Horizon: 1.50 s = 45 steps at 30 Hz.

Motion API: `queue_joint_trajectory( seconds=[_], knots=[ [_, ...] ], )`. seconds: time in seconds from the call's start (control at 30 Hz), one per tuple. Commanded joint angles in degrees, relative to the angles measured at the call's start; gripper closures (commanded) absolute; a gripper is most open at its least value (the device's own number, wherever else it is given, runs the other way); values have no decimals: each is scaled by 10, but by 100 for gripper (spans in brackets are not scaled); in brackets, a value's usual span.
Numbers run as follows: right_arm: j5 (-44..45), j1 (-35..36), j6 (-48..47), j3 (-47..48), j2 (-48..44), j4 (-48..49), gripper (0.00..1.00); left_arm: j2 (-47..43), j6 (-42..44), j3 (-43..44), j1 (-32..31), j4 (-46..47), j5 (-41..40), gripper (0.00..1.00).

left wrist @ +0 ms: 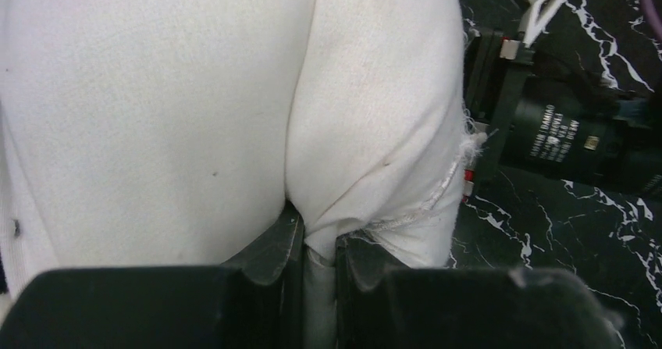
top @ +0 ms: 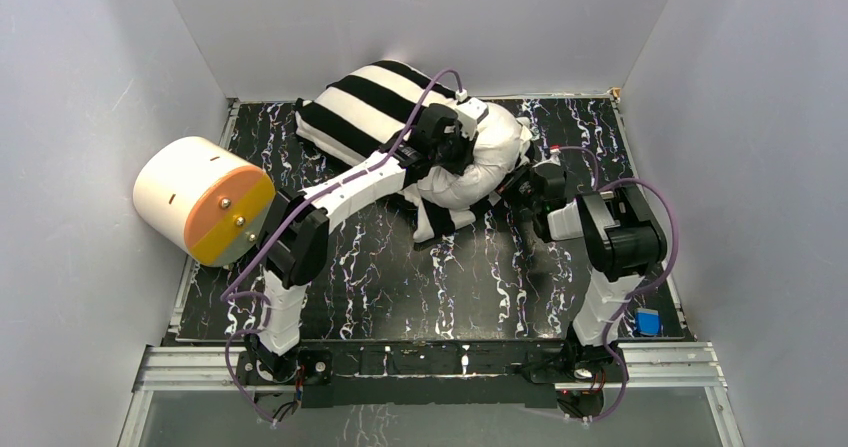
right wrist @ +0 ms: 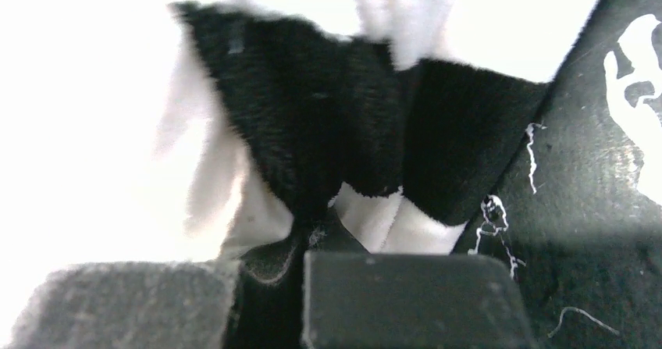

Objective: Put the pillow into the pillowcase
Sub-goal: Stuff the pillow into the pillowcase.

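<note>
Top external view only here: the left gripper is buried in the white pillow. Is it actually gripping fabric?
Observer: Yes. The left wrist view shows the left gripper pinching a fold of the pillow, jaws closed on it.
Operator: And the other arm?
Observer: The right wrist view shows the right gripper shut on a black stripe of the pillowcase.

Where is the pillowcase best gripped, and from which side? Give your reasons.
Probably grip the pillowcase by its loose open hem, bunched at the pillow's bare end, from the robot's right: the cloth there folds thin enough to pinch, as the right gripper shows.
</note>
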Motion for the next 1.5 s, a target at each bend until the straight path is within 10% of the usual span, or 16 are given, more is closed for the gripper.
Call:
queue_joint_trajectory(
  seconds=[0.0, 0.4, 0.83, 1.07, 1.47],
  knots=[
    [-170, 7, -149, 14, -82, -55, 100, 38, 15, 25, 39, 38, -116, 100],
    [-470, 8, -277, 46, -419, -300, 100, 211, -49, 24, 57, 21, -188, 100],
    [-477, 9, 181, 66, -379, 262, 100, 228, -86, -99, 57, 73, -238, 100],
    [-334, 8, 191, 1, -310, 283, 100, 129, -114, -187, 46, 101, -200, 97],
    [-230, 4, -144, -10, -438, -308, 93, -188, -94, -201, 6, 47, -72, 46]
  ],
)
